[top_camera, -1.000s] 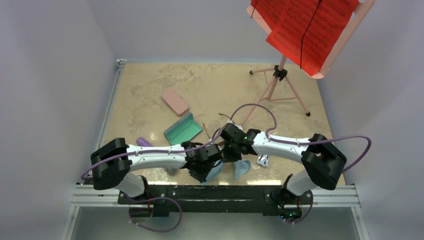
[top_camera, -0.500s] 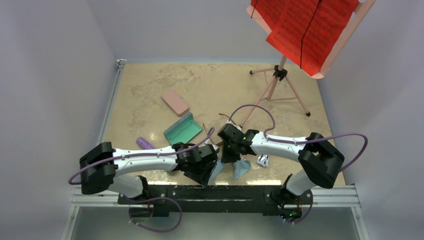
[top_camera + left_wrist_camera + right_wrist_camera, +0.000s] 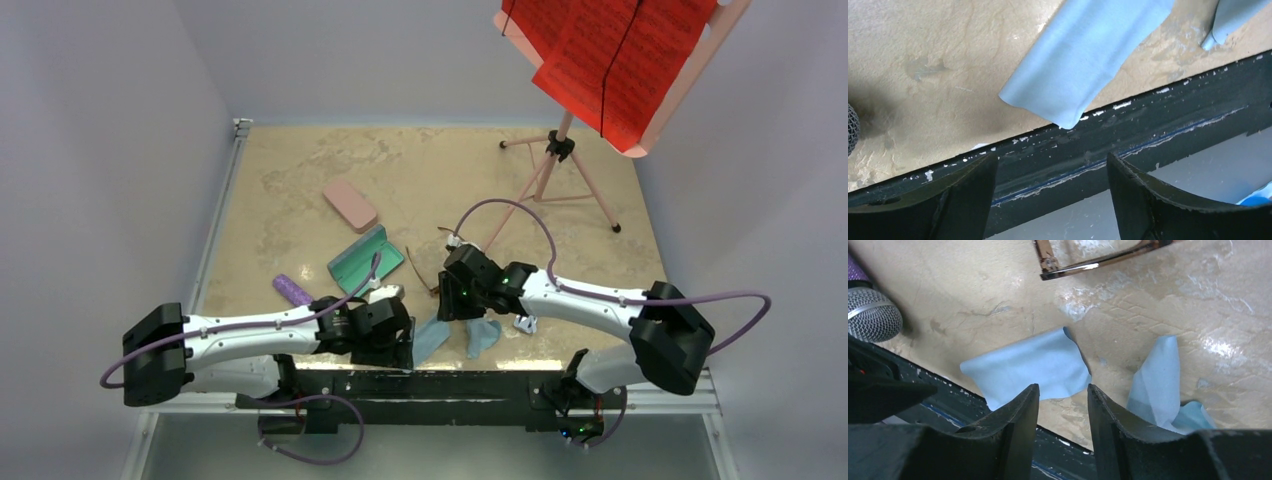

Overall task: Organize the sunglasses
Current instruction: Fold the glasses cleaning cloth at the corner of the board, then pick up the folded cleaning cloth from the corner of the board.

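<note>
Beige surface [image 3: 330, 160]: at its near edge the left tool [image 3: 1052, 165] gapes wide, holding nothing, beside a light blue cloth [image 3: 1083, 55]. The right tool [image 3: 1063, 390] hangs half-parted, empty, above that cloth. Brown-framed sunglasses [image 3: 1088, 264] lie just beyond, near the teal case [image 3: 365, 258].

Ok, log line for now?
left gripper: open, empty | right gripper: open, empty | brown sunglasses: on table, unheld | flat blue cloth: near edge

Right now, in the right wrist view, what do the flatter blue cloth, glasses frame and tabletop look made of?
The flatter blue cloth: soft matte fabric, likely microfibre; it lies limp, corner curled. The glasses frame: glossy brown, plastic or metal; bright highlights. The tabletop: beige stone-look, veined, sheeny; perhaps laminate.
</note>
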Available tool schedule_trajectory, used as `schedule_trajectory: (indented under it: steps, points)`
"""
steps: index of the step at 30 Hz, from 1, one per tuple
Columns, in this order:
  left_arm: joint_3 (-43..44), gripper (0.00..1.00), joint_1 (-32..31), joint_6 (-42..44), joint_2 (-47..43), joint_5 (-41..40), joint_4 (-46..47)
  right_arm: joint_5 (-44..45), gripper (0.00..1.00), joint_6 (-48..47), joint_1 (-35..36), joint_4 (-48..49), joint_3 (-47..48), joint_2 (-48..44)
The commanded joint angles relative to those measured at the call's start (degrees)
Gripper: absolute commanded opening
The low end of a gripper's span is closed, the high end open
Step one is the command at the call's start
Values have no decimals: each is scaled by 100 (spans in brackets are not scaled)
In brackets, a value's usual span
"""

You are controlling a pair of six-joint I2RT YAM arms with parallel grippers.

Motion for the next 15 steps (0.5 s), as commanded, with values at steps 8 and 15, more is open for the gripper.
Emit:
schedule_trajectory:
  steps: [8, 15]
  points:
    - [-544, 58, 19, -2407, 126, -826, 807, -273, 45, -635, 30, 839, -187, -89]
    - [-427, 41, 5, -3032, 521, -1064, 679, 52, 45, -516, 30, 812, -294, -177]
